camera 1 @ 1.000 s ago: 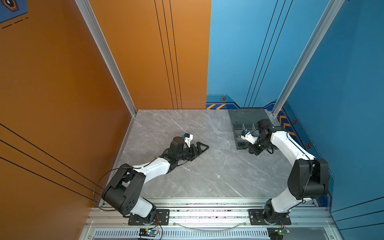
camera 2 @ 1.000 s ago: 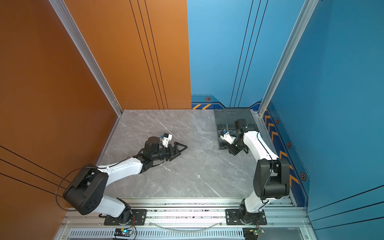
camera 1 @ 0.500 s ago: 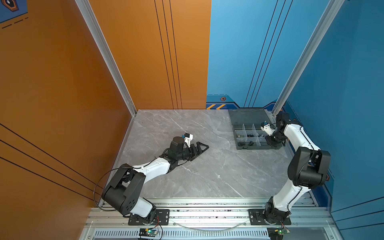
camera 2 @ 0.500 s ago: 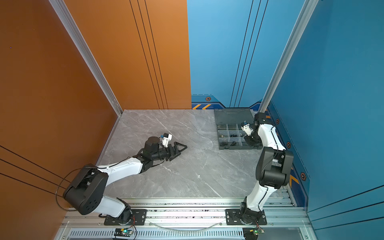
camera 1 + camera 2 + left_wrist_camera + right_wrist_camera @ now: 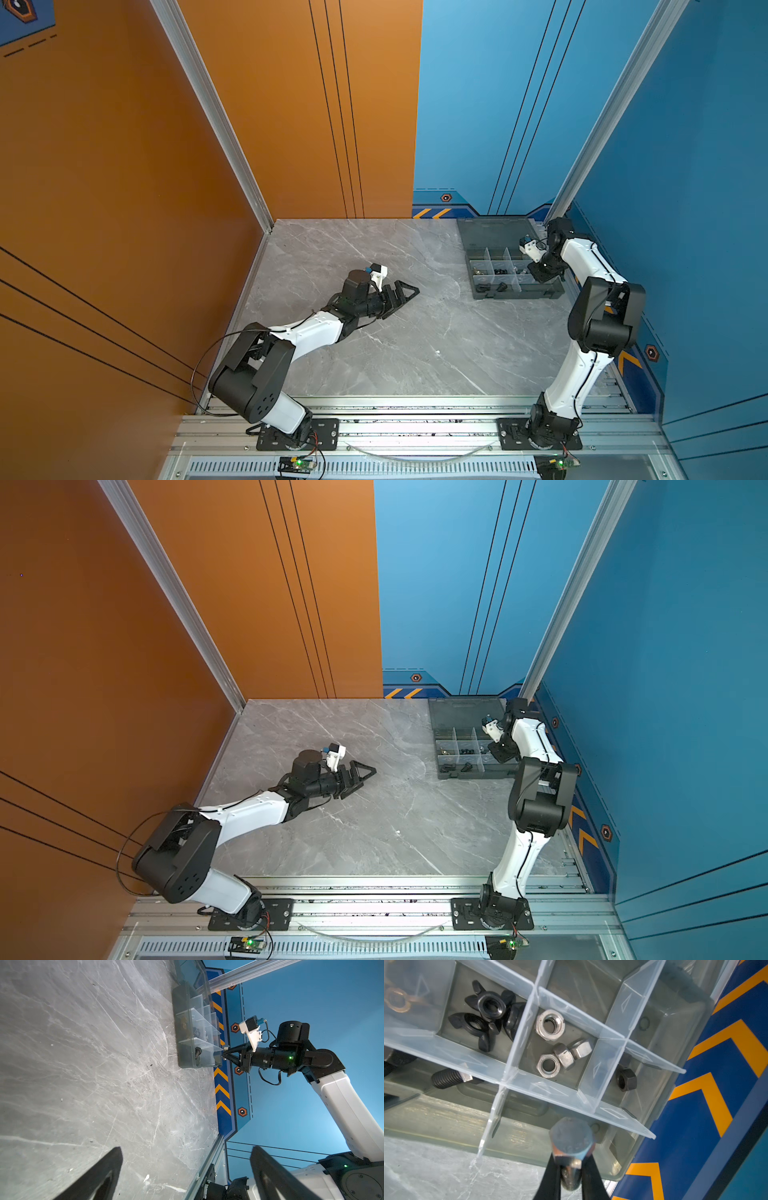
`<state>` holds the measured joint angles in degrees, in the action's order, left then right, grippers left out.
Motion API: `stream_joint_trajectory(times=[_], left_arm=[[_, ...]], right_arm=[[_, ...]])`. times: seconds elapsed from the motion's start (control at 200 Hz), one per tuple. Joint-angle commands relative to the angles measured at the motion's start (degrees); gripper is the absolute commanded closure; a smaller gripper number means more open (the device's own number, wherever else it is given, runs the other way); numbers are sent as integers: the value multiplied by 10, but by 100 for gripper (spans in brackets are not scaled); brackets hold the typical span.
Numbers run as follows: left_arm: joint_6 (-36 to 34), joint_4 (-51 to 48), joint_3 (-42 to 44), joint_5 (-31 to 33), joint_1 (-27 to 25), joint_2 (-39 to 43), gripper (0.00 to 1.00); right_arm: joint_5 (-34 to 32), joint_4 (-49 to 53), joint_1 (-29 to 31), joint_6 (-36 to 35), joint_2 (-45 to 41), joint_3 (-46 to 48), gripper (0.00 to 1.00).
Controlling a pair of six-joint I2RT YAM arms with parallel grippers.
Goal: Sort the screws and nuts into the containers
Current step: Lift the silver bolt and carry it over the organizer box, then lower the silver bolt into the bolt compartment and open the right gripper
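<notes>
Right end effector (image 5: pixel 572 1158) is clamped on shank of silver hex-head bolt (image 5: pixel 572 1138) over edge of smoky grey plastic organizer box (image 5: pixel 446 1118); long axis level, head turned toward flat lid (image 5: pixel 494 232).

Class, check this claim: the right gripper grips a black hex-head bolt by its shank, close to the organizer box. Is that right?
Not quite. The bolt is silver, not black. The right wrist view shows the jaws of the right gripper shut on its shank, close to the organizer box.
</notes>
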<state>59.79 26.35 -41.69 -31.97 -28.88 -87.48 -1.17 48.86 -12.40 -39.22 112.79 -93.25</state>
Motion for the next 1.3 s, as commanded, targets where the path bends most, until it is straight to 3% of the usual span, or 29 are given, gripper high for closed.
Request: stream_joint_trajectory(times=[0.0, 0.826, 1.292], left_arm=[[-12, -2, -20, 1, 7, -11, 2], [-14, -4, -3, 6, 11, 4, 2], [-21, -17, -3, 7, 12, 15, 2]], right_arm=[[-6, -1, 8, -14, 10, -5, 100], [-8, 8, 31, -19, 30, 22, 100], [-24, -4, 33, -7, 21, 25, 63]])
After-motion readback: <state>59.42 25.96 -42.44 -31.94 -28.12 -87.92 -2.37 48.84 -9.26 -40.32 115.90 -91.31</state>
